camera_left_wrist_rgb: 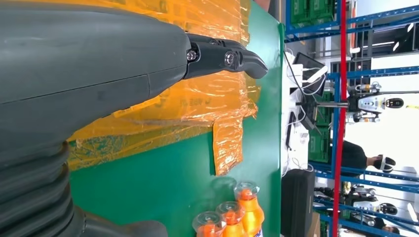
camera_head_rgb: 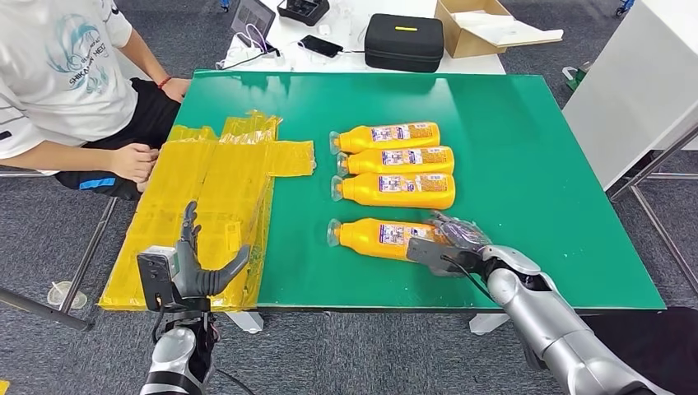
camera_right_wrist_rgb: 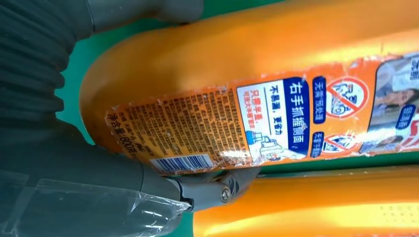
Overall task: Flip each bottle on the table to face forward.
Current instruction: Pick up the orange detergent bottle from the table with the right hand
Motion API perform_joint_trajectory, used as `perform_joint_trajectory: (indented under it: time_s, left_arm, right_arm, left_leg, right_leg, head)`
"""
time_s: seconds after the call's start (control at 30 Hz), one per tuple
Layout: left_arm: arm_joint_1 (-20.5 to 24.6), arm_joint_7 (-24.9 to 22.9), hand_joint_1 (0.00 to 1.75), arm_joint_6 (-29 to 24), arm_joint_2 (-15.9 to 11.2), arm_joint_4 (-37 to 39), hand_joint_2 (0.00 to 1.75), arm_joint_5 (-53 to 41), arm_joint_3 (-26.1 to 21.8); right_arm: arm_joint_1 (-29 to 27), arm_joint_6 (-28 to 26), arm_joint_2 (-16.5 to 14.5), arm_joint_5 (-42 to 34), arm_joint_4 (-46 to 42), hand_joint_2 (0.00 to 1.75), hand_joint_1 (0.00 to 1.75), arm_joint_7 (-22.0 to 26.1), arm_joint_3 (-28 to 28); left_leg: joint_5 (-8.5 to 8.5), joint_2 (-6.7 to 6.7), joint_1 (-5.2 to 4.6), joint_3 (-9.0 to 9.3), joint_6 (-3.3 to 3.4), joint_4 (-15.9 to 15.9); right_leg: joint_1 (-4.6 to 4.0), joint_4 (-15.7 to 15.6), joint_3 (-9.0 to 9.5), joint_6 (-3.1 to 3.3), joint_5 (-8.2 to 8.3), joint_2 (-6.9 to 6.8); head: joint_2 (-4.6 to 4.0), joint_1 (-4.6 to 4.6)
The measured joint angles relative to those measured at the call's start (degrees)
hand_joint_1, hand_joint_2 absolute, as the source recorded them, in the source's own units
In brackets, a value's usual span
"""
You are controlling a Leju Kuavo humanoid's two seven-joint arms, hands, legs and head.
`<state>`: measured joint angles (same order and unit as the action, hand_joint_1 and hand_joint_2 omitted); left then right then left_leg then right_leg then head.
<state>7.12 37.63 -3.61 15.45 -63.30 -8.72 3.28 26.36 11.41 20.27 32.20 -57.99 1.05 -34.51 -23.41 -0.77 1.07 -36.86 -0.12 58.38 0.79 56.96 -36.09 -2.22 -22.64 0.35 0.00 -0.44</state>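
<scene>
Your right robot hand (camera_head_rgb: 451,240) is gripping the nearest bottle (camera_head_rgb: 383,238) on the green tabletop (camera_head_rgb: 527,148).
You are seeing that bottle lying on its side, barcode label up, fingers wrapping its base — three more bottles (camera_head_rgb: 393,162) are lying in a row just beyond. Your left robot hand (camera_head_rgb: 196,263) is hovering, fingers spread and holding nothing, over the yellow plastic sheet (camera_head_rgb: 218,193).

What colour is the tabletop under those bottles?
Green tabletop, seen best in the head view; the bottles are orange-yellow.
</scene>
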Motion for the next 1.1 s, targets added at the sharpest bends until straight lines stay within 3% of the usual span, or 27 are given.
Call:
perform_joint_trajectory:
  time_s: [0.33, 0.6, 0.77, 0.87, 1.1]
  left_arm:
    - [0.3, -0.3, 0.00, 0.0, 0.0, 0.8, 1.75, 0.1, 0.4]
    - [0.2, -0.2, 0.00, 0.0, 0.0, 0.8, 1.75, 0.3, 0.7]
    - [-0.8, 0.3, 0.00, -0.1, 0.2, -0.4, 1.75, 1.6, 0.6]
    - [-1.1, 0.2, 0.00, 0.1, 0.4, -1.4, 1.75, 3.3, 0.6]
    - [-2.0, -3.6, 0.00, 5.8, 0.7, -5.5, 1.75, 15.0, 0.7]
  right_arm:
    - [-2.2, -2.0, -0.4, -2.1, -0.9, 1.75, 1.75, 3.3, 0.1]
    - [-9.1, -10.9, -3.3, -1.4, -6.0, 1.75, 1.75, 9.1, 3.7]
    - [-15.2, -24.6, -11.2, 0.0, -12.7, 1.75, 1.75, 17.9, 10.4]
    - [-17.0, -27.9, -15.2, -1.0, -15.9, 1.75, 1.75, 20.0, 13.2]
    - [-21.7, -43.9, -24.4, -7.2, -21.6, 1.75, 1.75, 32.3, 20.8]
  left_leg:
    - [0.01, 0.00, 0.01, 0.09, 0.00, 0.0]
    - [-0.01, -0.04, 0.03, 0.03, -0.01, 0.0]
    - [-0.01, 0.05, 0.08, -0.07, -0.03, 0.0]
    - [0.01, 0.00, 0.10, -0.10, -0.04, 0.0]
    - [0.00, -0.08, 0.05, -0.15, -0.02, 0.0]
  right_leg:
    - [0.00, 0.0, 0.09, 0.00, 0.00, 0.00]
    - [-0.03, 0.0, 0.09, 0.01, -0.01, -0.01]
    - [-0.08, 0.0, -0.05, 0.02, -0.01, 0.03]
    - [-0.09, 0.0, -0.07, 0.04, -0.05, -0.01]
    - [-0.02, 0.0, -0.08, 0.02, -0.06, -0.02]
  head:
    - [0.00, 0.03]
    - [0.00, 0.02]
    - [0.00, -0.01]
    - [0.00, 0.01]
    - [0.00, 0.03]
